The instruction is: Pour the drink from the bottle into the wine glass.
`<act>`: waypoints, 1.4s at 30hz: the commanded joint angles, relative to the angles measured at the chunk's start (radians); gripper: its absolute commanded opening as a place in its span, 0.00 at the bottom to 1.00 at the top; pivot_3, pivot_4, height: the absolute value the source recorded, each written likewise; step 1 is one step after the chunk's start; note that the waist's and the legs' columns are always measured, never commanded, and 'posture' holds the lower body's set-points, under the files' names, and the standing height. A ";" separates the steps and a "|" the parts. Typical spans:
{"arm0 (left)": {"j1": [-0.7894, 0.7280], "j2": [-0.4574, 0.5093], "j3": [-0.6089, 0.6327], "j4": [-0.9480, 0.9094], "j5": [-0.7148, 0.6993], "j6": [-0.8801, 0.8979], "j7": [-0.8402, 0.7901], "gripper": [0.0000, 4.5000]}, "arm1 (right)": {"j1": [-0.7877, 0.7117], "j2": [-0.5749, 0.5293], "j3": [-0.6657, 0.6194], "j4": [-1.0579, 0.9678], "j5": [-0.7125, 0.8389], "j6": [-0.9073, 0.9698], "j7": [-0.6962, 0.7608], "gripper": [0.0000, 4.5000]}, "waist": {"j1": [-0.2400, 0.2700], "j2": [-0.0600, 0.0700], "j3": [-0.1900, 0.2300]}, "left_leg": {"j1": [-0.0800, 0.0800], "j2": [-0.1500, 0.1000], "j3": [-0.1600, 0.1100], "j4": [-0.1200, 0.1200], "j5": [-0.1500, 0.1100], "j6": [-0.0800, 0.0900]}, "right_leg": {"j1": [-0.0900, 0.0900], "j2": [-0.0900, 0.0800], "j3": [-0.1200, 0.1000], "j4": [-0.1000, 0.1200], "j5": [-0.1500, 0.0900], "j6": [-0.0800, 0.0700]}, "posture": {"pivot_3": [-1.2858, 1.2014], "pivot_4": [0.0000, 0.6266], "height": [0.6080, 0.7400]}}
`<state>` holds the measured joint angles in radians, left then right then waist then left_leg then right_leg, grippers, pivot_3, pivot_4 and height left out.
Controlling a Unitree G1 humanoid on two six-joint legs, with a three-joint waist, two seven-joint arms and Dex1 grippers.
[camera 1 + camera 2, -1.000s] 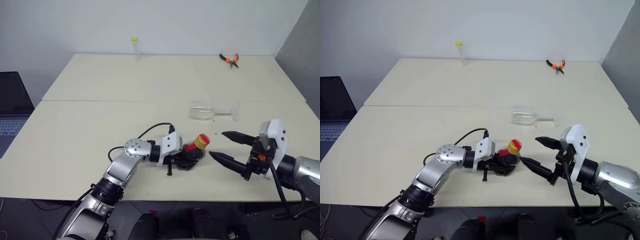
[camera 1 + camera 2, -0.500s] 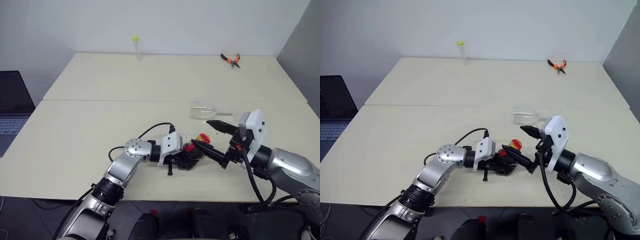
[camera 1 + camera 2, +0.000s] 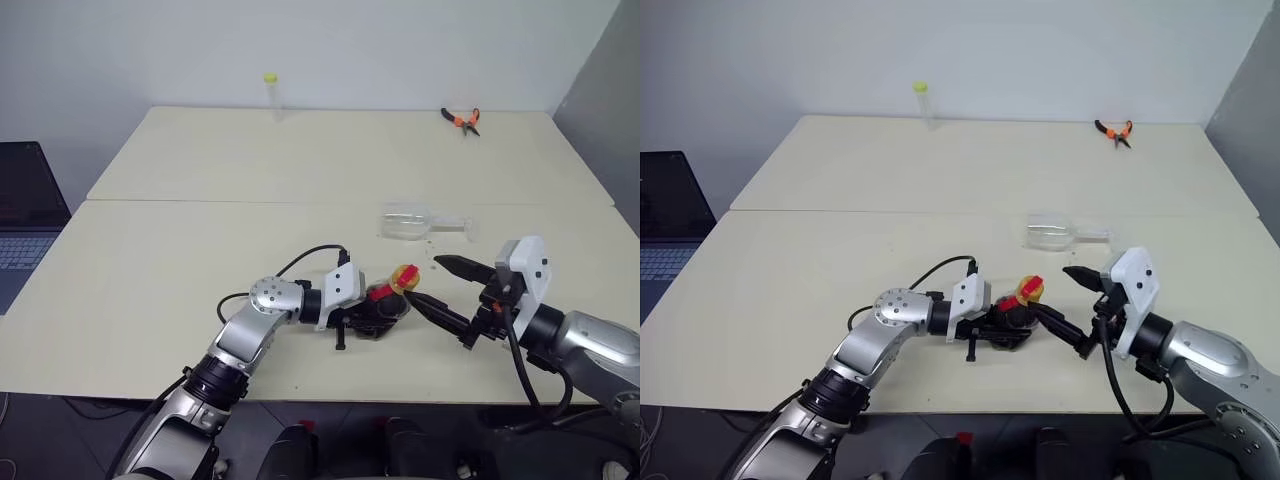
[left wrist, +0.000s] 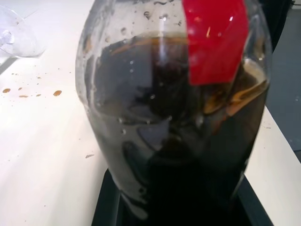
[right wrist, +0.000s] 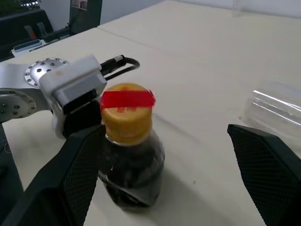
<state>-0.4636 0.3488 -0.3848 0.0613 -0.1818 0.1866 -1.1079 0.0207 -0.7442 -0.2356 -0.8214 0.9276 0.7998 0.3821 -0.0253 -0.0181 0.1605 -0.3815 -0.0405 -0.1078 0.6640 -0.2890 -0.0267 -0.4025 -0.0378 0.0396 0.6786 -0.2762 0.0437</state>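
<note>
The bottle is small and round, with the dark drink inside, a red neck label and a yellow cap still on. It is held near the table's front edge, leaning to the right. My left gripper is shut on its lower body from the left. My right gripper is open just right of the cap, its fingers spread either side of the bottle without touching it. The wine glass lies on its side behind them, empty.
Small brown drops spot the table near the glass. A thin clear tube with a yellow-green cap and orange pliers sit at the far edge. A laptop stands off the table's left side.
My right gripper swung in left toward the cap, one finger reaching over it, then drew back a little to the right. The left gripper and bottle stayed put.
</note>
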 commanded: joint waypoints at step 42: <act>-0.013 -0.006 0.004 0.019 0.007 -0.026 0.005 0.18 | -0.093 0.096 0.080 0.025 0.103 -0.047 -0.096 0.28 | 0.000 0.000 0.000 | 0.000 0.000 0.000 0.000 0.000 0.000 | 0.001 0.000 0.000 0.000 0.000 0.000 | 0.52 0.24 1.00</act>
<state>-0.4711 0.3427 -0.3849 0.0826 -0.1822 0.1694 -1.1048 -0.0746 -0.6564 -0.1120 -0.7855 1.0139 0.7815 0.3000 -0.0258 -0.0182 0.1605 -0.3812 -0.0405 -0.1082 0.6639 -0.2890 -0.0266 -0.4020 -0.0378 0.0394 0.6783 -0.2763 0.0437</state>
